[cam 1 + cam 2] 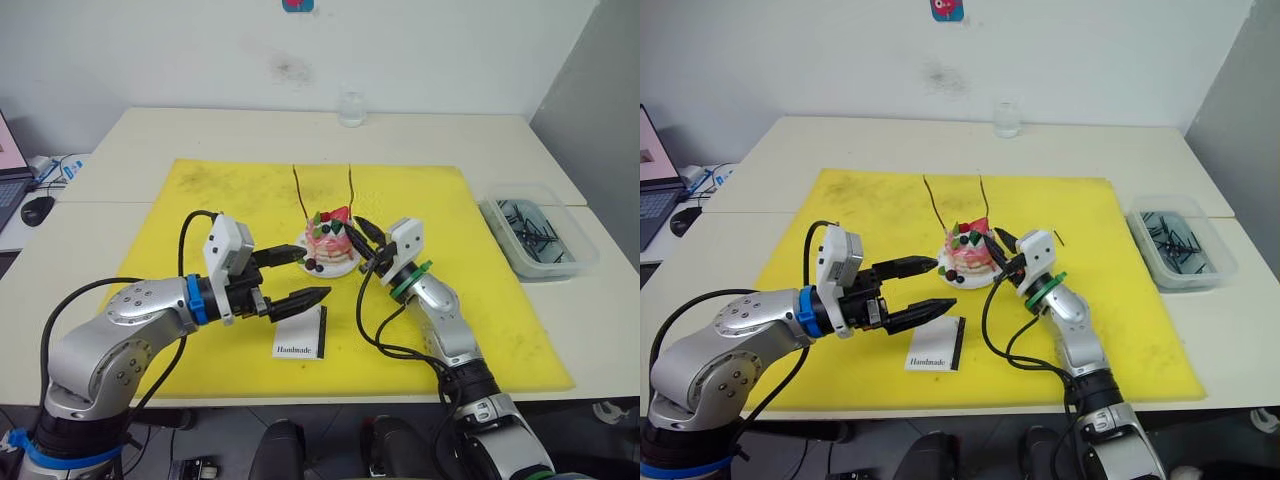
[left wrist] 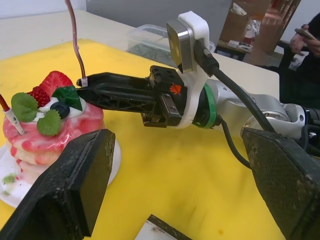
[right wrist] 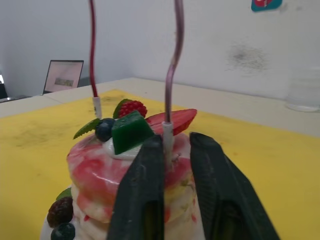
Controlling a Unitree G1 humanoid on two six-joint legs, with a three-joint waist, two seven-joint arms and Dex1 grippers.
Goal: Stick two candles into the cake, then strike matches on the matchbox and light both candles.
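The cake (image 1: 331, 246) is sitting on its white plate (image 1: 345, 268) near the middle of the yellow mat (image 1: 200, 190), which is covering the surface's (image 1: 160, 130) centre. Both candles (image 1: 301, 195) are standing upright in the frosting. The right hand (image 3: 170, 165) is reaching the cake from its right side, fingers narrowly parted w/ the 2nd candle's pale base (image 3: 168, 135) between them; whether they're actually squeezing it, can't tell. Judging by that, the seating step is finishing: best to let go gently and draw straight back along the approach line so the thin stick isn't getting tilted. The left hand (image 1: 290, 278) is hovering spread wide, holding nothing, just left of the plate and above the matchbox (image 1: 302, 333), which is lying toward the mat's front edge. A clear bin (image 1: 540, 236) holding dark sticks, prob. the matches, is sitting near the surface's right edge, well apart. A glass (image 1: 351, 108) is standing by the back edge. Open mat on both sides is giving room; the tight spot is btwn the two hands at the cake.
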